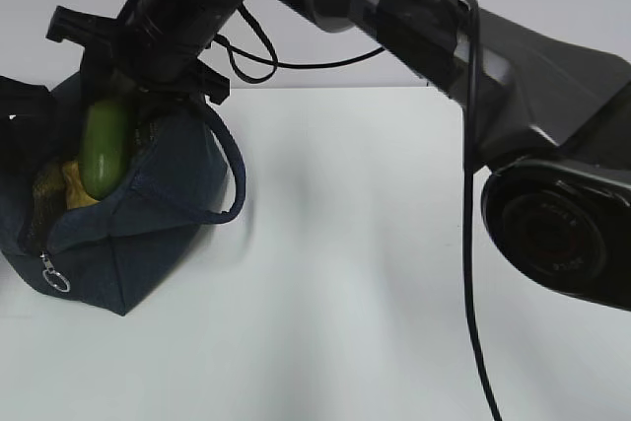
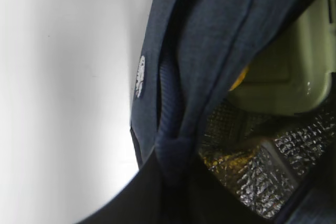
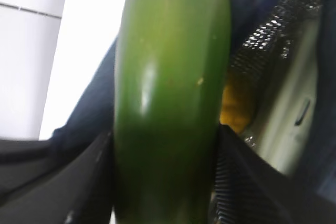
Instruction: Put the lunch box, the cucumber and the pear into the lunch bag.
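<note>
Right gripper (image 1: 104,110) is clamped on the cucumber (image 1: 105,148), jaws part-spread w/ a pad on each side, holding it upright w/ its lower end down in the open mouth of the lunch bag (image 1: 148,234). Pear (image 1: 77,189) shows yellow just beside the cucumber, inside. Lunch box (image 2: 286,74) lies in the bag against the silver lining (image 2: 252,171). Left gripper is closed, pinching bag fabric at the rim. Bag sits on the white table (image 1: 375,273), ring pull (image 1: 56,280) hanging at the front.

No legible text, label or number anywhere.
</note>
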`<state>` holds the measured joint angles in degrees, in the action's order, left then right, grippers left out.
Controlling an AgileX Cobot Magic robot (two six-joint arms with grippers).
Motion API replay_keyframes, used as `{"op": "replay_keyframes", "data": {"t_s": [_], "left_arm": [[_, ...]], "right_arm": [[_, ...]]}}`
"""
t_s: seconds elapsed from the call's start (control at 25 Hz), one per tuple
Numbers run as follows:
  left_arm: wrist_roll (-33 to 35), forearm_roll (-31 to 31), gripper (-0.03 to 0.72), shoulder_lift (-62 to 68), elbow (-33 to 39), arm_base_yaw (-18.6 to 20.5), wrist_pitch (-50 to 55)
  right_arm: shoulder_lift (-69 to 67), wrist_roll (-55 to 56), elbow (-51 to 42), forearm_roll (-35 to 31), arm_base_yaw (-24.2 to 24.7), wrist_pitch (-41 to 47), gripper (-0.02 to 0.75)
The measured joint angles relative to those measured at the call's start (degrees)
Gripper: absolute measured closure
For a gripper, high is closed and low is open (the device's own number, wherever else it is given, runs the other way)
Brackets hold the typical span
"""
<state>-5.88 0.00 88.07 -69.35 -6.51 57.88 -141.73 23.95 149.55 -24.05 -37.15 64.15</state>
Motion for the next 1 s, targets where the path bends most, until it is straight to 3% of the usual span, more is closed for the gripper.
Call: {"op": "replay_keyframes", "data": {"t_s": [0.32,0.64,1.0], "left_arm": [[0.00,0.00,0.687,0.00,0.00,0.00,-0.21],[0.00,0.00,0.687,0.00,0.00,0.00,-0.26],[0.00,-0.36,0.687,0.00,0.00,0.00,-0.20]], "right_arm": [[-1.06,1.17,0.00,2.26,0.00,-0.64,0.338],[-1.06,-0.42,0.00,3.05,0.00,0.85,0.225],[2.90,-3.36,5.18,13.50,0.10,4.74,0.214]]}}
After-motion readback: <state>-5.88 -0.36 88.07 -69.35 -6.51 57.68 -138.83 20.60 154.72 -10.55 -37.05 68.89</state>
